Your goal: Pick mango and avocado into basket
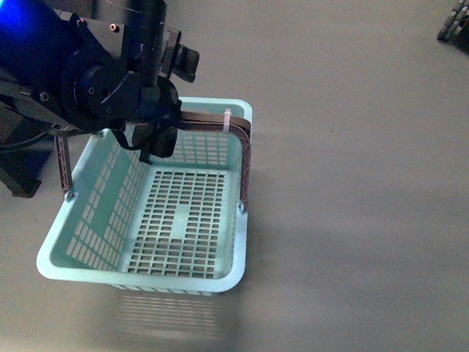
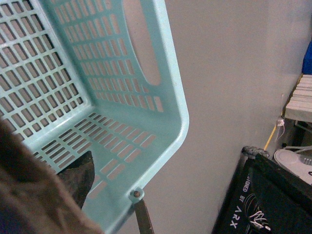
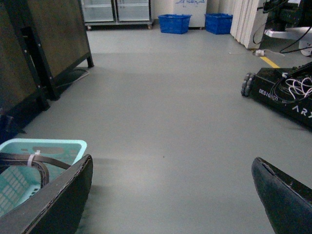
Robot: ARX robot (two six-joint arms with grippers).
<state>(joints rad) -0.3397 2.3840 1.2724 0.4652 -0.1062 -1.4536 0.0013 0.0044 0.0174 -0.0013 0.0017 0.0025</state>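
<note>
**A:** Where's the basket [image 1: 132,279]?

**B:** Over the grey floor [image 1: 366,220] just ahead, and empty. No mango or avocado shows in any view.

**A:** And the grippers?

**B:** The left gripper [image 1: 155,150] is at the far rim, by the brown handle [image 1: 248,158]. I cannot tell if it's clamped. The right gripper [image 3: 171,163] is spread wide and empty, well off to the basket's right.

**A:** And the fruit?

**B:** Probably firm, rounded and slippery, so grip each across its middle.

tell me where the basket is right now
Front view, left of centre: the basket is directly below the left gripper, with bare grey floor to its right.
</note>
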